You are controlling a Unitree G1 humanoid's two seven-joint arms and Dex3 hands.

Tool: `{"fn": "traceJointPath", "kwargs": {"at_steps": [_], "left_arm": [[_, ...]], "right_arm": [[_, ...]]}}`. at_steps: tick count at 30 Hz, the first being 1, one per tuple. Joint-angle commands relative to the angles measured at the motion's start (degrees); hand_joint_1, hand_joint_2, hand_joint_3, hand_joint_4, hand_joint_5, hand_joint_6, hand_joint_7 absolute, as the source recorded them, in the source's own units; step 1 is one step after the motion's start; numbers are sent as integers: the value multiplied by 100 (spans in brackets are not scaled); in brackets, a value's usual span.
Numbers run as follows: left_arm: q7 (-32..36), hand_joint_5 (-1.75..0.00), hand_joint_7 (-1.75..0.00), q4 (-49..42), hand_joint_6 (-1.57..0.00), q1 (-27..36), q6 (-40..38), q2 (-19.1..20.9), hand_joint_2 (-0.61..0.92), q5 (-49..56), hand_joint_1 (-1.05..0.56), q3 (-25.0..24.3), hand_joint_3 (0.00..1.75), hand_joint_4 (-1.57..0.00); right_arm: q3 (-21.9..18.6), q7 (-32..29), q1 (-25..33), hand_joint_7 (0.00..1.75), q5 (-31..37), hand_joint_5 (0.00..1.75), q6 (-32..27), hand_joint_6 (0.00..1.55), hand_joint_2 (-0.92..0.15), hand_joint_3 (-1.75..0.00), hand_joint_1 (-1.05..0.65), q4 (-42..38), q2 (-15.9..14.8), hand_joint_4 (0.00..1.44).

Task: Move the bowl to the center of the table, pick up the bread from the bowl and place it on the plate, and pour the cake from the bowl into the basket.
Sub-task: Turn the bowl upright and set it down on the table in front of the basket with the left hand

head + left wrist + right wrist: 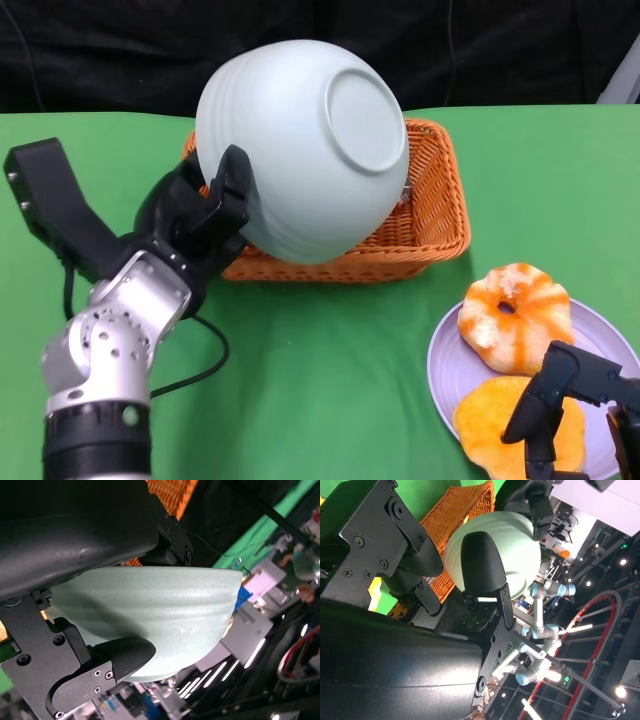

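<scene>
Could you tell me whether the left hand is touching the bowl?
Touching. In the head view the left hand grips the bowl, tipped over the basket; the left wrist view shows its fingers pressed against the bowl's wall.

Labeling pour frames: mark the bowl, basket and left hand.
bowl (300,150): head view, ribbed outer wall beside the foot ring.
basket (435,200): head view, right woven wall.
left hand (200,215): head view, fingers gripping the bowl's rim.

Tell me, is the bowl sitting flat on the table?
No, the left robot hand holds the bowl tipped over above the basket, its bottom facing up.
</scene>
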State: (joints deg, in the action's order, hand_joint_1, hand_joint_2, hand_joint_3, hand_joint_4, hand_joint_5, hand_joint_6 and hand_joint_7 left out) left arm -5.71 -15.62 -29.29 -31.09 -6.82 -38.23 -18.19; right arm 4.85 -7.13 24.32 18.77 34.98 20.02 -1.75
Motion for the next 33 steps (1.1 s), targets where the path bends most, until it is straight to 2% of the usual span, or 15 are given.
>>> {"fn": "traceJointPath", "kwargs": {"at_steps": [1, 5, 9, 12, 14, 17, 25, 28, 32, 33], "left_arm": [[-360, -175, -172, 347, -96, 221, 339, 198, 26, 220, -23, 197, 171, -111], [-737, -175, -170, 1039, -94, 687, 836, 417, 28, 740, -20, 675, 171, -110], [-1116, -175, -171, 1513, -92, 1115, 1652, 667, 27, 1390, -17, 1138, 168, -109], [-1469, -175, -172, 1628, -90, 1316, 2322, 884, 28, 1790, -16, 1381, 164, -108], [-1690, -175, -168, 1664, -92, 1448, 2884, 1052, 31, 2113, -16, 1536, 156, -108], [-1986, -175, -160, 1665, -95, 1600, 3674, 1245, 33, 2415, -11, 1671, 157, -106], [-2011, -175, -167, 1379, -96, 1888, 5925, 1702, 28, 3616, -11, 2019, 160, -108], [-2007, -175, -170, 1242, -95, 1933, 6325, 1762, 26, 3656, -10, 2061, 164, -109], [-1966, -175, -171, 1151, -95, 1913, 6454, 1798, 25, 3643, -10, 2099, 165, -109], [-1903, -175, -171, 1198, -95, 2054, 6928, 2001, 25, 4080, -10, 2079, 166, -109]], "right_arm": [[-59, 4, 36, 158, -91, 175, 17, 89, -17, -175, 12, 49, -44, 105], [-56, 38, 14, 158, -137, 175, -2, 89, -17, -175, 12, 57, -56, 105], [-66, 49, 51, 158, -129, 175, 40, 88, -17, -175, 12, 36, -65, 105], [-72, 59, 41, 158, -123, 175, 48, 88, -17, -175, 12, 13, -77, 105], [-62, 65, 40, 158, -116, 175, -14, 88, -17, -175, 12, 57, -56, 105], [-45, 63, 24, 158, -82, 175, -83, 87, -17, -175, 12, 123, -25, 105], [-29, 112, -24, 157, -208, 175, -114, 86, -19, -175, 13, 125, -46, 105], [-23, 124, -9, 157, -208, 175, -138, 86, -19, -175, 13, 159, -35, 105], [-23, 127, -8, 157, -213, 175, -143, 85, -19, -175, 13, 163, -36, 105], [-26, 132, 28, 157, -211, 175, -148, 85, -19, -175, 13, 196, -41, 105]]}}
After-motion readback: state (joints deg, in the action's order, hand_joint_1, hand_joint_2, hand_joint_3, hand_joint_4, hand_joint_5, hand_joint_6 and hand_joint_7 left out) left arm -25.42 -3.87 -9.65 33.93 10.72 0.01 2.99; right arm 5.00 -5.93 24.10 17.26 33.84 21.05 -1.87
